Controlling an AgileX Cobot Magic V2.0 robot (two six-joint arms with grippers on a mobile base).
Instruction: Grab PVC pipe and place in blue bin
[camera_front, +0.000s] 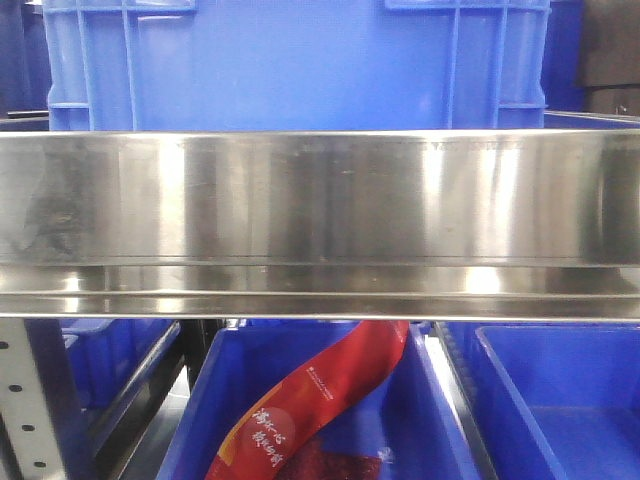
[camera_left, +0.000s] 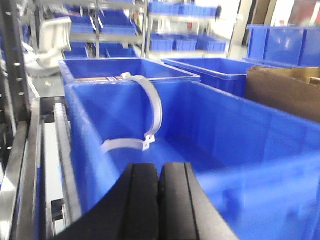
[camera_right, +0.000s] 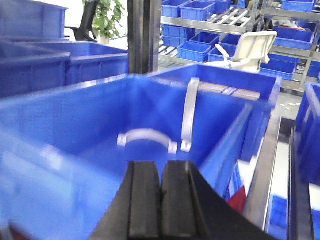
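Note:
Two white arc-shaped PVC pipe pieces are inside the blue bin (camera_left: 240, 130). One PVC pipe (camera_left: 156, 102) leans upright against the bin's far wall. The other (camera_left: 124, 144) lies on the bin floor, and their squared ends nearly meet. In the right wrist view the lying piece (camera_right: 147, 135) and the upright piece (camera_right: 190, 112) sit in the same bin (camera_right: 75, 115). My left gripper (camera_left: 160, 172) hovers at the bin's near rim, shut and empty. At the opposite rim my right gripper (camera_right: 161, 169) is likewise shut and empty. Neither gripper touches a pipe.
A steel shelf rail (camera_front: 320, 200) crosses the front view, a blue bin (camera_front: 300, 60) above it. Below lies a red package (camera_front: 320, 400) in another bin. A cardboard box (camera_left: 285, 90) stands to the right of my left gripper. More blue bins and a white chair (camera_right: 250, 47) stand behind.

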